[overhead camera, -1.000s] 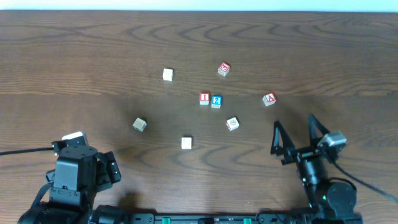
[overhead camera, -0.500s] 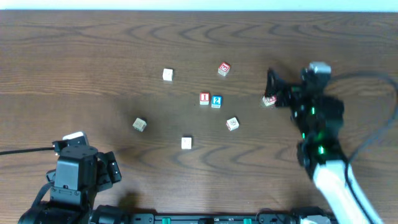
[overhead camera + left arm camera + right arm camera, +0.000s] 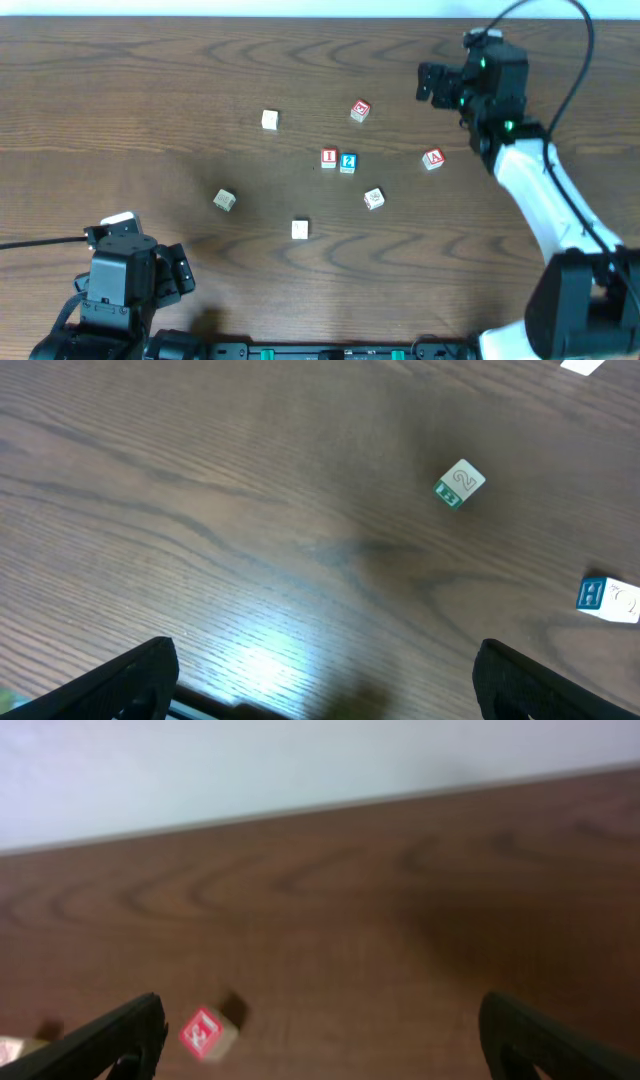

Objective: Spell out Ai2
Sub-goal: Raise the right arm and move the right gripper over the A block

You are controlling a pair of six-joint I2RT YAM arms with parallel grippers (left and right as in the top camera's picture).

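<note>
From overhead, the red I block (image 3: 328, 158) and the blue 2 block (image 3: 348, 162) sit touching side by side mid-bench (image 3: 120, 90), the I on the left, so the tail of the word looks already laid. The red A block (image 3: 433, 159) lies well apart to their right, tilted out of line. It probably has to go round to the free side of the I. The right pincer (image 3: 432, 88) hangs toward the far edge, with the A nearer the robot than its fingers and not between them. Another red block (image 3: 360, 111) lies to the pincer's left. Spare blocks are scattered near the pair, none touching it. The left arm (image 3: 120, 270) sits folded at the near-left corner, likely kept clear of the work.

In the left wrist view, the left pincer (image 3: 322, 655) is spread wide over bare wood and holds nothing. A block with a green 2 (image 3: 459, 483) lies ahead and to the right, and a blue-sided block (image 3: 607, 598) lies at the right edge. Both are outside the fingers.

In the right wrist view, the right pincer (image 3: 320, 1010) is also spread wide and empty. It looks toward the bench's far edge and the pale wall. The red block shows low beside one finger, and part of another block at the bottom-left edge. The A is out of this view.
</note>
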